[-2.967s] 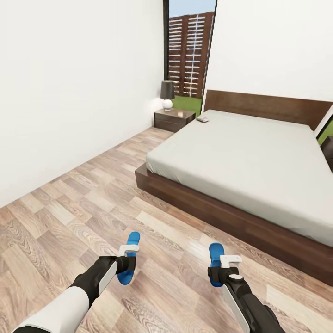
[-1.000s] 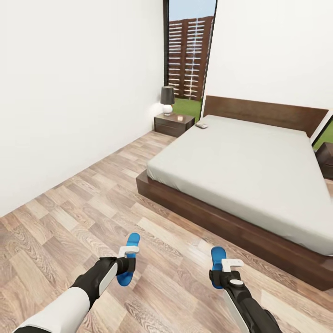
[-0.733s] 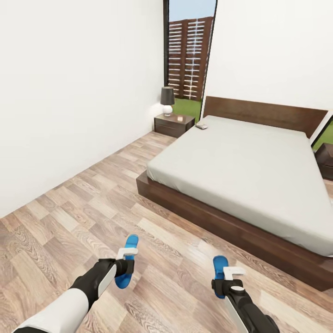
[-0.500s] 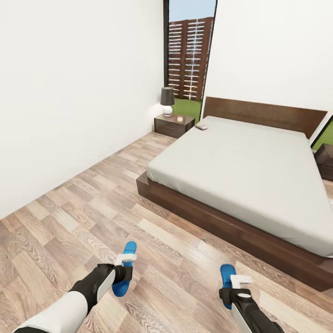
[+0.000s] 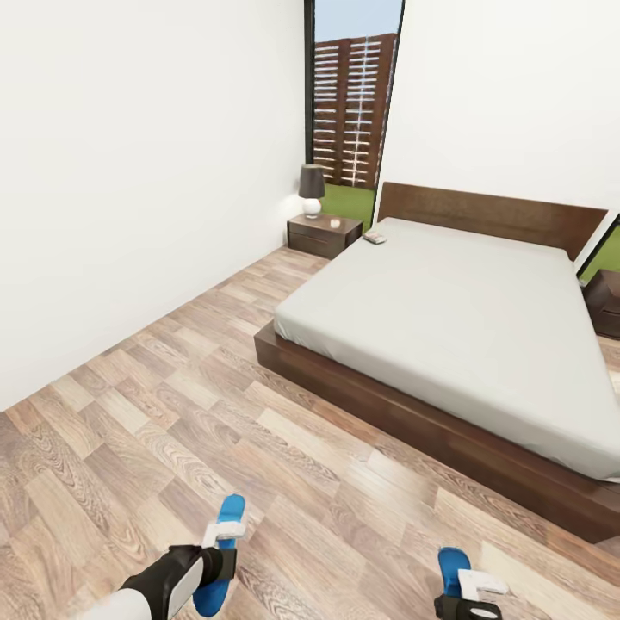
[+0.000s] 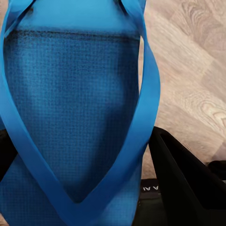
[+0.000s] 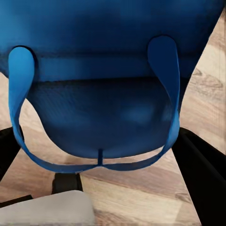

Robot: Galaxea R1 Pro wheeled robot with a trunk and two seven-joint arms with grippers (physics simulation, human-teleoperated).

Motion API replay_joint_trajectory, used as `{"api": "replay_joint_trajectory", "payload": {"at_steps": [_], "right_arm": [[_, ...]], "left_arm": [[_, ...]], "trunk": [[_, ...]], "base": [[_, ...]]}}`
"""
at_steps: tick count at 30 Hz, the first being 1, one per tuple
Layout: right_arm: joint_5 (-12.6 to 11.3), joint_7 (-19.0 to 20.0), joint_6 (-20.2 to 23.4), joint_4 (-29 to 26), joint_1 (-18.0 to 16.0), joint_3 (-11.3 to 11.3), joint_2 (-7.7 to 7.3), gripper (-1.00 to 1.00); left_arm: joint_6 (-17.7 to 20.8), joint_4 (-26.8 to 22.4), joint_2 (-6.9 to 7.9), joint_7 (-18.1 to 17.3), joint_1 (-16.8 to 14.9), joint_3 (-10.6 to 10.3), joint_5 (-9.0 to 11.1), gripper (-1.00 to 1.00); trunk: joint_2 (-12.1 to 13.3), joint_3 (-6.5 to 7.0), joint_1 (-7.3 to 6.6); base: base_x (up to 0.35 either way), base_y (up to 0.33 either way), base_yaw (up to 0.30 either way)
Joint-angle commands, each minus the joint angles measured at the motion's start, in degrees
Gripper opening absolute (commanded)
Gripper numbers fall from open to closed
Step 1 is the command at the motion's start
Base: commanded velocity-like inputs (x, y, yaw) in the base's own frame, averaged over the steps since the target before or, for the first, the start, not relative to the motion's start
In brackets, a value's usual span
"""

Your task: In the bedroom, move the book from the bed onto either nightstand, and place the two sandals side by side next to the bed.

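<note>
Meanwhile, low over the bedroom's wood-plank floor, the left claw pinches one blue sandal and the right claw pinches the other sandal, the two well apart. Ahead, the book lies at the bed's head corner, just beside the nightstand bearing a dark-shaded lamp.

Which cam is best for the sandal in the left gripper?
Left wrist view: the left sandal is seen close up, with its sole texture and straps clear against a black finger. In the head view it is small, partly covered by the left gripper.
</note>
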Motion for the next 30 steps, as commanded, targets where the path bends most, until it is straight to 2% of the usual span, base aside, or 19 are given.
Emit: {"api": "replay_joint_trajectory", "payload": {"at_steps": [1,8,11,17,22,30], "right_arm": [[-0.58,-0.4,-0.22,0.65,0.19,0.51,-0.08,-1.0],[-0.69,-0.38,-1.24,3.76,0.52,0.41,-0.08,-1.0],[-0.71,-0.38,-2.22,5.27,0.54,0.4,-0.04,-1.0],[-0.68,-0.44,-7.82,9.01,0.56,0.35,0.0,-1.0],[-0.65,-0.45,-9.33,9.77,0.56,0.37,-0.02,-1.0],[-0.64,-0.38,-9.89,10.08,0.56,0.51,-0.02,-1.0]], "left_arm": [[-0.23,-0.05,0.03,0.22,0.92,-0.37,0.49,-1.0],[-3.59,0.29,0.65,2.48,4.79,-0.37,0.5,-1.0],[-4.16,1.08,1.19,2.72,5.3,-0.37,0.51,-1.0],[-8.32,4.16,2.31,3.22,5.73,-0.37,0.49,-1.0],[-9.64,5.4,2.73,3.81,5.89,-0.37,0.5,-1.0],[-11.76,5.73,3.24,4.0,7.09,-0.37,0.51,-1.0]], "trunk": [[0.38,0.14,-0.23],[3.19,1.4,-1.76],[4.39,1.94,-2.42],[6.8,3.01,-3.74],[8.81,3.91,-4.84],[8.81,3.91,-4.84]], "base": [[0.0,0.0,0.0],[0.0,0.0,0.0],[0.0,0.0,0.0],[0.0,0.0,0.0],[0.0,0.0,0.0],[0.0,0.0,0.0]]}}
